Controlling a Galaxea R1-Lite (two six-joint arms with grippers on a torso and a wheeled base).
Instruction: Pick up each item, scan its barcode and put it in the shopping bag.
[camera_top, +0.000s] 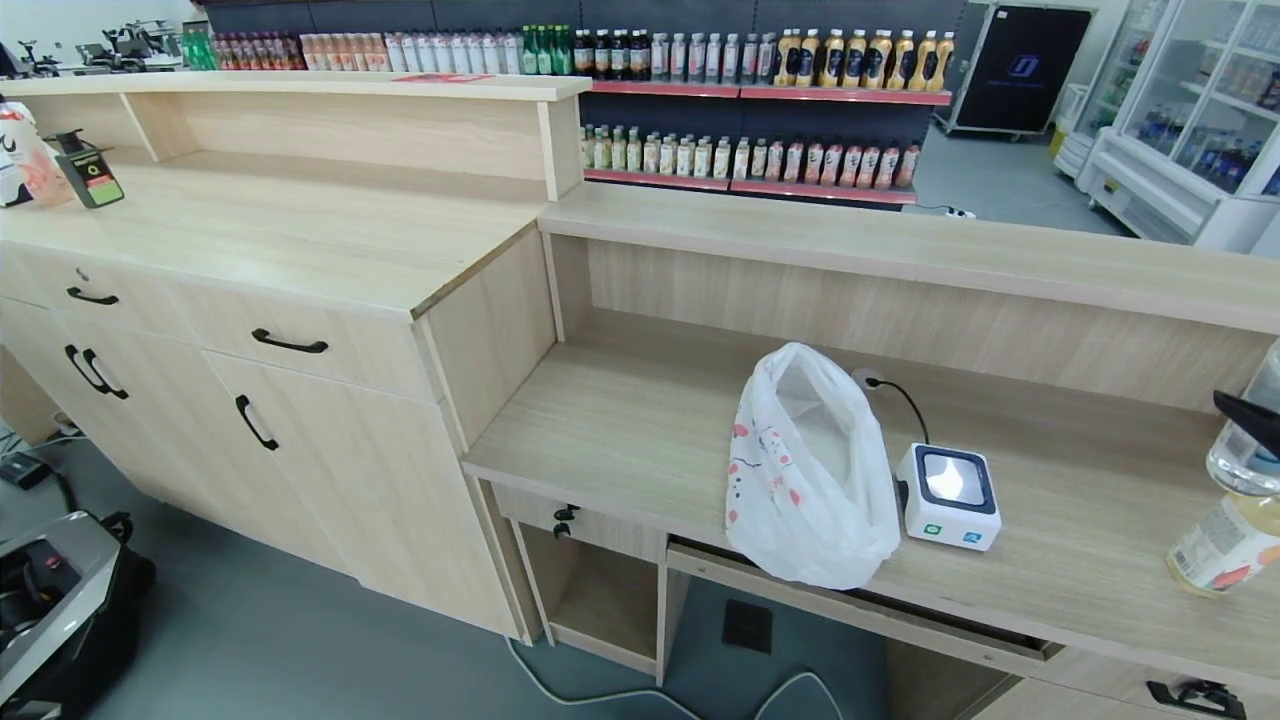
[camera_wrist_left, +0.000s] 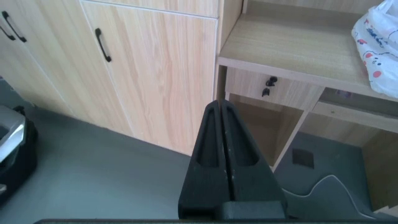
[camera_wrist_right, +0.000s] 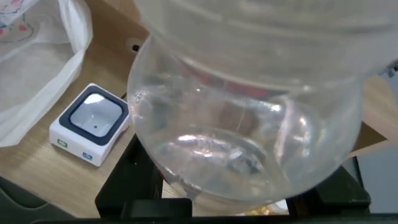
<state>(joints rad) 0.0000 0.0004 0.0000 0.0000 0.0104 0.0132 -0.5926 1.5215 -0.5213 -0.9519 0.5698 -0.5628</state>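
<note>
Clear plastic bottle (camera_wrist_right: 249, 124) sat clamped in right gripper (camera_top: 1250, 420), scanner (camera_wrist_right: 90, 124) and shopping bag (camera_top: 810, 470) to its left. It looked light, slick, squashy, so grip mid-body. Left gripper (camera_wrist_left: 222, 149) closed, empty.

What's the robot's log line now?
right gripper: shut on clear bottle | left gripper: shut, empty | shopping bag: open, beside scanner

shopping bag (camera_top: 810, 470) left of scanner (camera_top: 950, 495) on counter (camera_top: 620, 420), bottle (camera_top: 1235, 500) farther right

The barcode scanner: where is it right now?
In the head view, the scanner sits on the lower wooden counter, close beside the white shopping bag, on the bag's right, near the front edge.
</note>
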